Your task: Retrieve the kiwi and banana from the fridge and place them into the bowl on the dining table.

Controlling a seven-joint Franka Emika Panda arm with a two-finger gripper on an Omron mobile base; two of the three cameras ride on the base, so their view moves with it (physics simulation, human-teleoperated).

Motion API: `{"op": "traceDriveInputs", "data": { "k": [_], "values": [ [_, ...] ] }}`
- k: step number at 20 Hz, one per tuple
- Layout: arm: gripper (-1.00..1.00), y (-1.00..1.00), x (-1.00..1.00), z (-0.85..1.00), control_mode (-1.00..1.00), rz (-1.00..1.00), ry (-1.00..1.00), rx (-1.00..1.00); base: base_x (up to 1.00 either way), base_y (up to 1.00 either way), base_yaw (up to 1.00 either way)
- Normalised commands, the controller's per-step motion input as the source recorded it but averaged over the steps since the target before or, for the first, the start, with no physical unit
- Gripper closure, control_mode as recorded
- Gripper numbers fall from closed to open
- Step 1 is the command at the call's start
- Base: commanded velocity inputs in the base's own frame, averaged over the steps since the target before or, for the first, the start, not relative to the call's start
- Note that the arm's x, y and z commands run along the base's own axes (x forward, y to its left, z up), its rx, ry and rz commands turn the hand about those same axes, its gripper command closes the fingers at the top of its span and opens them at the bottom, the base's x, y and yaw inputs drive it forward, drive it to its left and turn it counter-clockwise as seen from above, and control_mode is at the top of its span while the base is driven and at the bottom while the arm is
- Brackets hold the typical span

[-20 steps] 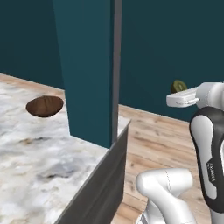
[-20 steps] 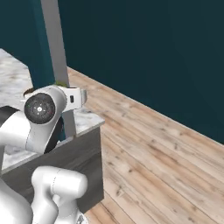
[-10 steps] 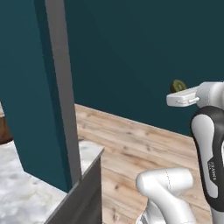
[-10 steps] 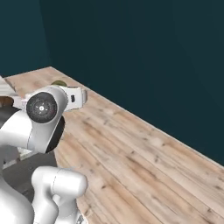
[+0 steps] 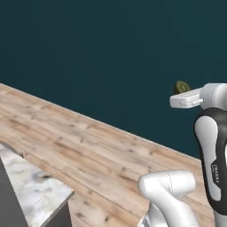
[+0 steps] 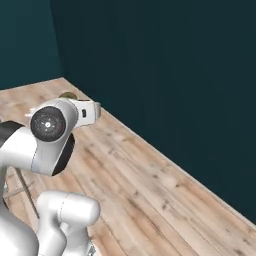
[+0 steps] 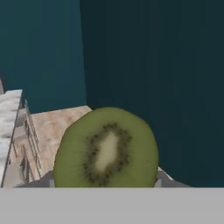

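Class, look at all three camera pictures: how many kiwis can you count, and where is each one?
1. The same kiwi shows in all three views: in the gripper held high above the wooden floor, its cut green face filling the hand view. Others could lie outside the pictures.

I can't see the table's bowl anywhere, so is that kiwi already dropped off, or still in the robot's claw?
Still in the claw: the kiwi sits right at the fingertips in the hand view, raised high over the wooden floor.
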Motion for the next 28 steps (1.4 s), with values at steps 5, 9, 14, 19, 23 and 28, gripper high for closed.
{"op": "traceDriveInputs", "data": {
  "k": [5, 9, 14, 19, 23, 28],
  "values": [
    [1.00, 0.00, 0.00, 0.00, 1.00, 0.00, 0.00, 0.00, 0.85, -0.25, 0.63],
    [1.00, 0.00, 0.00, 0.00, 1.00, 0.00, 0.00, 0.00, 0.65, 0.00, 0.76],
    [1.00, 0.00, 0.00, 0.00, 1.00, 0.00, 0.00, 0.00, 0.69, 0.00, 0.74],
    [1.00, 0.00, 0.00, 0.00, 1.00, 0.00, 0.00, 0.00, 0.83, -0.02, 0.72],
    [1.00, 0.00, 0.00, 0.00, 1.00, 0.00, 0.00, 0.00, 0.94, -0.26, 0.63],
    [1.00, 0.00, 0.00, 0.00, 1.00, 0.00, 0.00, 0.00, 0.81, -0.42, 0.60]
  ]
}}
